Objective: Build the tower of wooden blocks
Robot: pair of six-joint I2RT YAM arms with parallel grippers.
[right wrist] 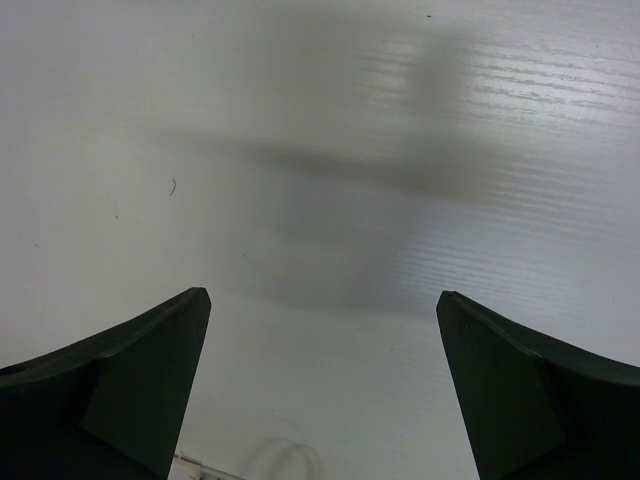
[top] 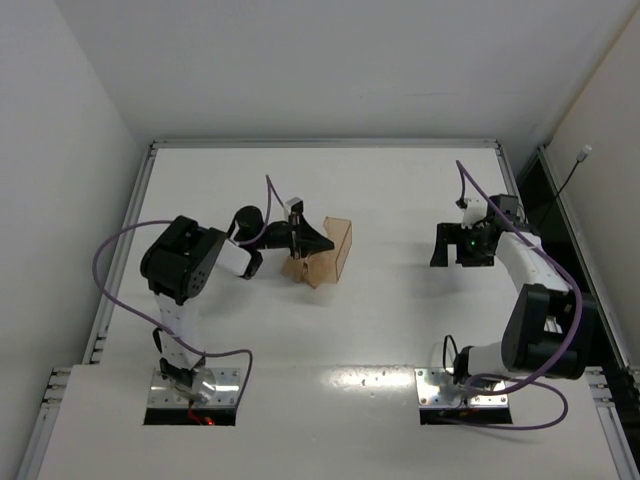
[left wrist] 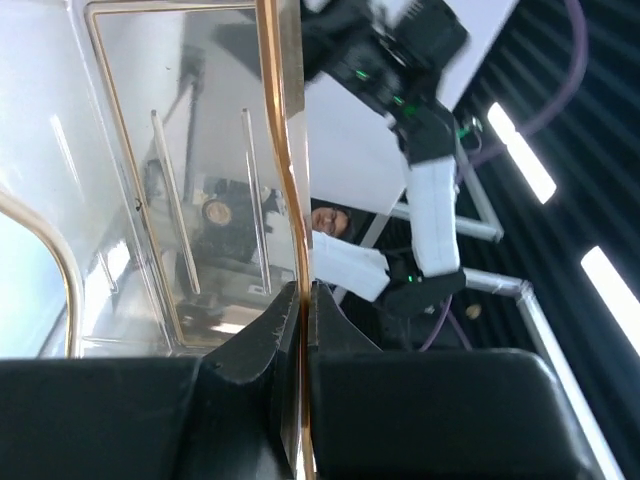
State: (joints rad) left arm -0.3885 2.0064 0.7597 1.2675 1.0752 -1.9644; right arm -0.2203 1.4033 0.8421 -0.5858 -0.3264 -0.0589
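Note:
My left gripper [top: 316, 240] is shut on the thin wall of the clear amber-tinted plastic box [top: 335, 250] and holds it tilted near the table's middle. In the left wrist view the jaws [left wrist: 303, 300] pinch the box's edge [left wrist: 290, 150]. A light-tan patch [top: 296, 268] at the box's lower left looks like wood blocks; I cannot tell them apart. No tower shows. My right gripper [top: 450, 255] is open and empty over bare table at the right, its fingers [right wrist: 150, 380] spread wide.
The white table [top: 380, 330] has a raised rim at the back and sides. The right arm [left wrist: 430, 200] shows through and beyond the box in the left wrist view. Purple cables run along both arms.

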